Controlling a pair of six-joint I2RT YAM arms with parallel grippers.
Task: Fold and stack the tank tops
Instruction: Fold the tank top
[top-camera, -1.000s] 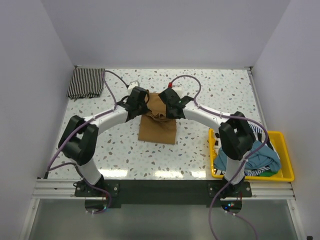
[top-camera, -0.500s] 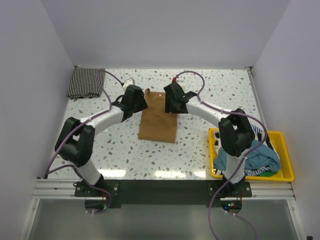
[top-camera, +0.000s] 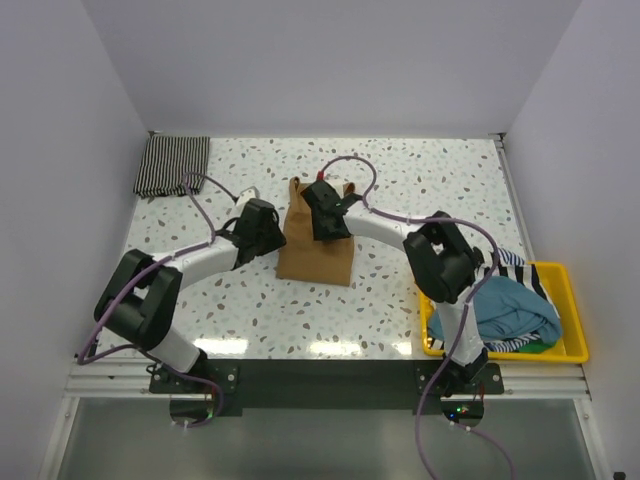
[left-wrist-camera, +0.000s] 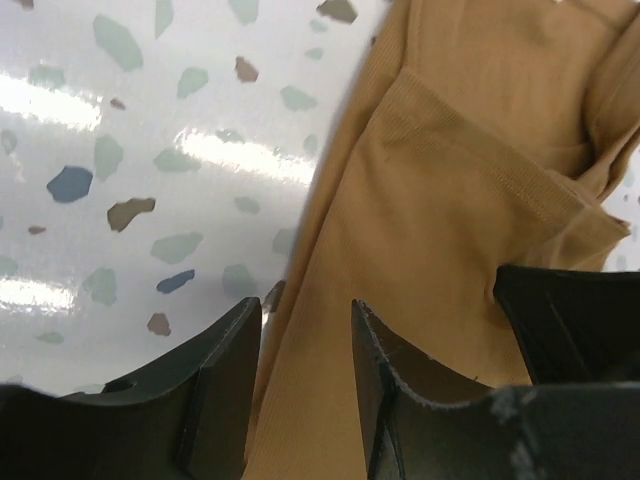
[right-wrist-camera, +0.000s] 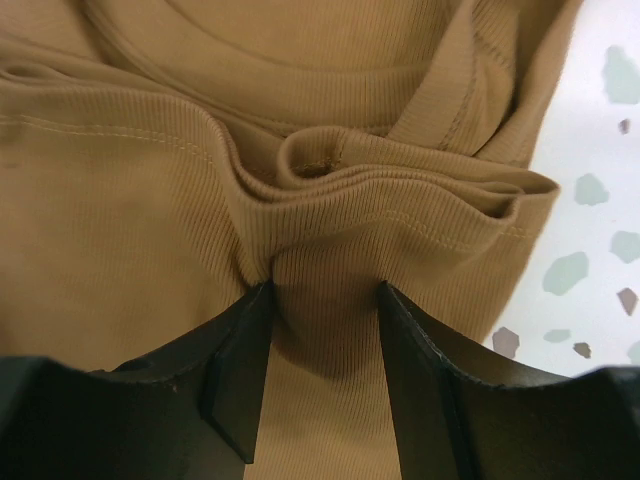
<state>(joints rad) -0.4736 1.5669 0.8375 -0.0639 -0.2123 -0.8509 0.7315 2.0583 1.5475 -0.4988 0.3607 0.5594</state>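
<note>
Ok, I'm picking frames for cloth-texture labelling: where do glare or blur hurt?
Left wrist view: bright glare streaks on the table, left end effector slightly soft, tan tank top ribbing readable. Right wrist view: no streaks, ribbing crisp, right end effector blurred up close. Top view: glare patches along the table's near edge, cloth texture too small to read.
</note>
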